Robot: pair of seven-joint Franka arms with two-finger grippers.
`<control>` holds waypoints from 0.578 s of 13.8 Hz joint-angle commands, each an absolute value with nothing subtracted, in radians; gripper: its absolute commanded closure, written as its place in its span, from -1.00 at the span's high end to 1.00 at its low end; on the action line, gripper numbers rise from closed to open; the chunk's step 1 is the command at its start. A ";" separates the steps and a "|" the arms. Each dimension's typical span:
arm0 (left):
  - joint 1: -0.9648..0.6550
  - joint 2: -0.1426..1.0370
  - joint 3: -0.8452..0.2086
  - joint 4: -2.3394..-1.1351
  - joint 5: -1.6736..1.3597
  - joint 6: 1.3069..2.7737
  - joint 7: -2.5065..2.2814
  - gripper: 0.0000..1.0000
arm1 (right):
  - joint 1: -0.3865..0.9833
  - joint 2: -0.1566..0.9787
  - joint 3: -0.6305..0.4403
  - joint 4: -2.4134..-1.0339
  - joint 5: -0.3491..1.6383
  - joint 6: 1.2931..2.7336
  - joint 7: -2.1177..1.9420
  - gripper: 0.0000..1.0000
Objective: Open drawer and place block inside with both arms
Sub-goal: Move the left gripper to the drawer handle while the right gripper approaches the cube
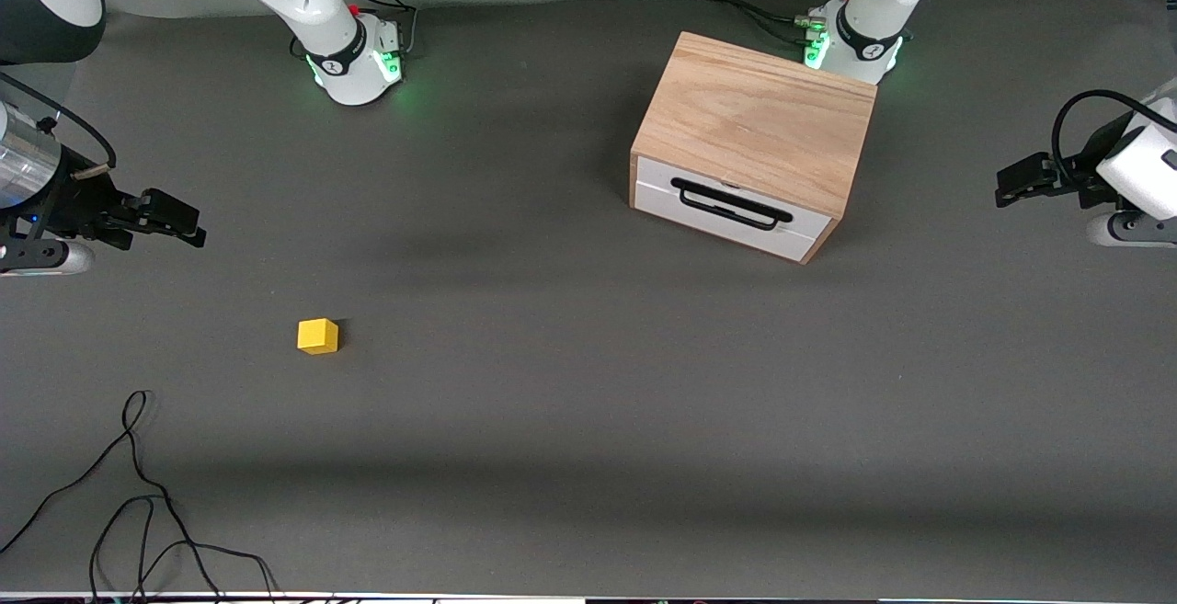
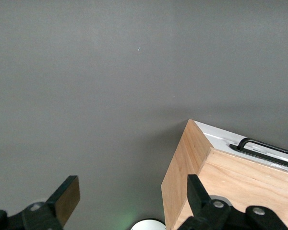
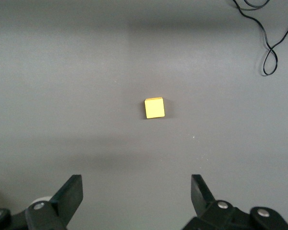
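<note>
Drawer (image 1: 731,210) shut; block (image 1: 318,336) lower left on table (image 1: 570,420).
Right gripper (image 3: 137,196) over block, fingers apart; left gripper (image 2: 133,201) over cabinet (image 1: 759,117) corner, fingers apart.

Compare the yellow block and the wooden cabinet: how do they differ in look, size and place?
The block is bright yellow and plain; the cabinet is light wood with a white drawer front, shut. The block is much smaller than the cabinet. The block lies toward the right arm's end and nearer the front camera; the cabinet toward the left arm's. Both rest untouched on the table.
</note>
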State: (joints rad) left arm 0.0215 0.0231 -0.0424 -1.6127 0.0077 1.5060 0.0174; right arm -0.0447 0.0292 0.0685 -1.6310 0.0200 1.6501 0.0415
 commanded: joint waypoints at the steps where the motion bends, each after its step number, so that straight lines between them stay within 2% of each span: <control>1: 0.020 0.025 -0.041 -1.597 0.021 1.490 0.034 1.00 | -0.041 0.046 0.064 -1.605 0.041 1.641 0.051 1.00; 6: 0.018 0.023 -0.040 -1.608 0.012 1.497 -0.004 1.00 | -0.041 0.084 0.063 -1.615 0.032 1.657 0.046 1.00; 8: -0.004 0.020 -0.051 -1.611 -0.001 1.500 -0.200 1.00 | -0.041 0.091 0.061 -1.647 0.029 1.702 0.037 1.00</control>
State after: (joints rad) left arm 0.0203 0.0251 -0.0441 -1.6134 0.0049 1.5060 -0.0511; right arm -0.0448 0.0775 0.0684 -1.6359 0.0199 1.6670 0.0414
